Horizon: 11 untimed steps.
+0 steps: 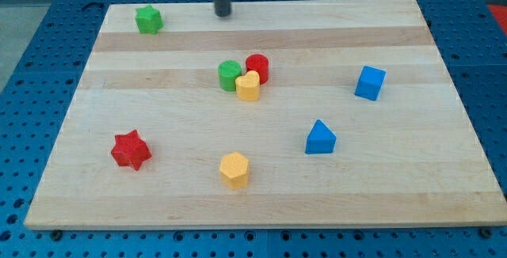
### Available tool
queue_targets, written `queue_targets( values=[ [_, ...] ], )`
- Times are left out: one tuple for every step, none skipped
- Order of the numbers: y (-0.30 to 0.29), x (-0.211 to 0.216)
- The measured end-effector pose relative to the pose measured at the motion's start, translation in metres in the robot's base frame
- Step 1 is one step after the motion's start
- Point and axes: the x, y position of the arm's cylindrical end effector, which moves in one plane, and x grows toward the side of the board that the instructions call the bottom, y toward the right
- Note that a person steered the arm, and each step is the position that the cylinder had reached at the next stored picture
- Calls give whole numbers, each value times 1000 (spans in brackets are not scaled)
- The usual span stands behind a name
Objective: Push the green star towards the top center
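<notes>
The green star (pixel 148 20) sits near the board's top left corner. My tip (pixel 223 13) is at the top edge of the board, near top centre, well to the right of the green star and apart from it. No block touches the tip.
A green cylinder (pixel 230 75), a red cylinder (pixel 257 67) and a yellow heart (pixel 248 87) cluster at mid-board. A blue cube (pixel 370 82) is at the right, a blue triangle (pixel 320 138) lower right, a yellow hexagon (pixel 234 168) at the bottom, a red star (pixel 131 149) lower left. The wooden board (pixel 396 187) lies on a blue pegboard.
</notes>
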Motion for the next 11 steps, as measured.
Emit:
queue_targets(
  values=[
    [-78,-13],
    [-135,-15],
    [-151,11],
    [-153,31],
    [-135,31],
    [-123,23],
    [-84,26],
    [-46,25],
    [-36,15],
    [0,15],
    [34,15]
  ],
)
